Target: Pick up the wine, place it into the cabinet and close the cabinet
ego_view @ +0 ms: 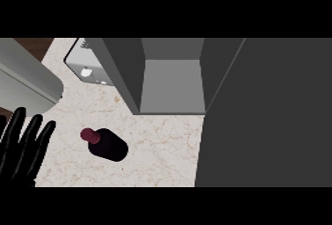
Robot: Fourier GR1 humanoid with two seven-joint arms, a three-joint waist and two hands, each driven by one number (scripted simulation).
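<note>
The wine bottle (106, 144), dark with a maroon cap, stands on the marble counter (162, 149) left of centre. Behind it the grey cabinet (170, 83) is open, its inside bare. The cabinet's door (266, 114) swings out to the right and fills that side of the view. My left hand (23, 145) shows at the lower left edge, fingers straight and pointing up, a short way left of the bottle and holding nothing. My right hand does not show.
A white appliance (85, 61) sits at the back left beside the cabinet. A grey rounded unit (26, 79) occupies the far left edge. The open door covers the counter's right part.
</note>
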